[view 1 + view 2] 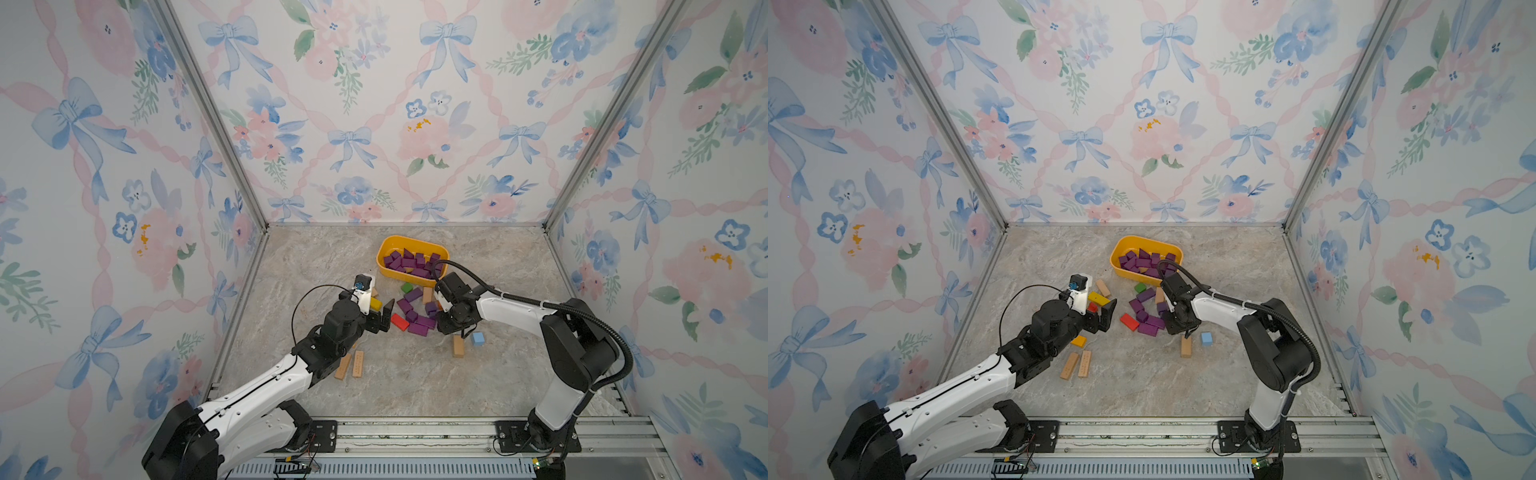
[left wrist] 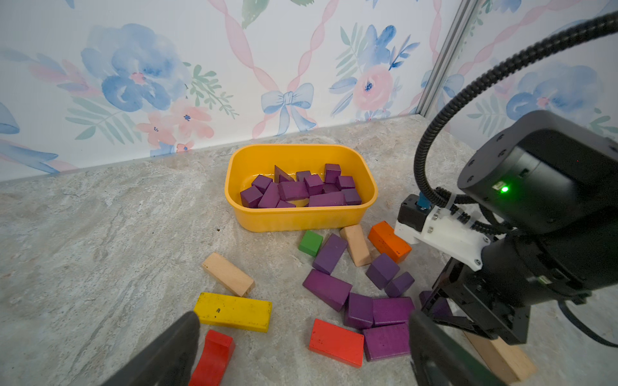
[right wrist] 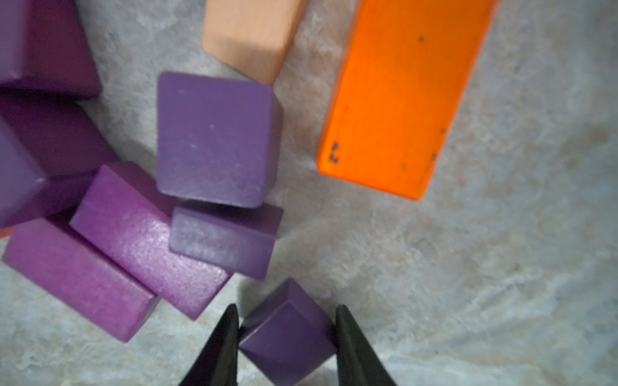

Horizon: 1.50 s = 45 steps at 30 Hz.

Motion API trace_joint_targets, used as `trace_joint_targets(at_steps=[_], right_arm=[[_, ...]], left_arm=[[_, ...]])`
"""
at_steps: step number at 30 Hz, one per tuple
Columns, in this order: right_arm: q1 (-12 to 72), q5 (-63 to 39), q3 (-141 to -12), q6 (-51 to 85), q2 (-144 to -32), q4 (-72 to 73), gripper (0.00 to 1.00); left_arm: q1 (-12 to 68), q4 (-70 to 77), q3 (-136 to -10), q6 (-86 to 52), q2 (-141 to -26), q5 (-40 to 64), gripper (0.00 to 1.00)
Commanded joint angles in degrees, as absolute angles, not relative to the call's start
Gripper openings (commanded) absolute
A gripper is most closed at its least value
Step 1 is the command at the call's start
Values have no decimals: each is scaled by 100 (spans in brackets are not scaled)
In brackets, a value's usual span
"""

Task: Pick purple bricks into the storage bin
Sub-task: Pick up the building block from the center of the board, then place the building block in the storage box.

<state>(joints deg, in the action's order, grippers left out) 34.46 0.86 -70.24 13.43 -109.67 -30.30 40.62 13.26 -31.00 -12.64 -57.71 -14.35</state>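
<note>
Marbled table [image 1: 316, 257]. Storage bin [image 1: 383, 258] sits near back; about a dozen purple bricks [image 1: 409, 262] piled inside. Its near corner is hidden behind right arm [image 1: 507, 311] in both top views. Loose purple bricks [image 2: 359, 309] clustered just in front of bin, between arms. Left gripper [image 2: 302, 317]: jaws wide, empty, fingers cut off by frame edge. Right gripper [image 3: 287, 309] hidden under own wrist from above. Wrist view: jaws narrow, either side of small purple cube [image 3: 287, 337], fingertips at its corners; whether gripped, cannot tell. Yellow bar [image 2: 234, 312]: tiny dark mark, unreadable.
</note>
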Motion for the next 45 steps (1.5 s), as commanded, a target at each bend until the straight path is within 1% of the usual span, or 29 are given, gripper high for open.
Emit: trace_joint_targets(at_steps=[1,5,8,10,15,23,24,27,30,32,37,45], right_arm=[[3427,14,-7334,1504,-10688,-3378,32],[3291,-150,-7731,1583,-10508,-3445,32],[3084,-534,-8094,1615,-10565,-3252,33],[2875,-761,-8420,1696,-10757,-3138,33],[2472,-815,-9444,1740,-11453,-3292,33],[2200,-802,-10574,1731,-12401,-3488,34],[2187,-820,-10675,1722,-12484,-3505,36],[2186,-835,-10919,1673,-12647,-3551,55],[2195,-881,-10899,1626,-12515,-3419,68],[2198,-907,-10819,1589,-12354,-3304,75],[2196,-898,-10565,1512,-11831,-3297,77],[2220,-833,-9382,1503,-10515,-3165,78]], left_arm=[[4083,1419,-3036,-1294,-5840,-1537,98],[4078,1418,-3002,-1267,-5874,-1603,98],[4084,1417,-2976,-1244,-5857,-1641,98],[4080,1415,-2955,-1198,-5858,-1668,98],[4070,1412,-2929,-1143,-5866,-1679,98],[4063,1414,-2867,-1251,-5941,-1685,98],[4063,1422,-2879,-1294,-5978,-1678,98],[4061,1440,-2928,-1353,-6125,-1552,98],[4064,1441,-3017,-1345,-6307,-1405,98],[4053,1450,-3090,-1354,-6464,-1319,98],[4063,1432,-3353,-1355,-6920,-1012,98],[4070,1405,-3529,-1540,-7226,-832,98]])
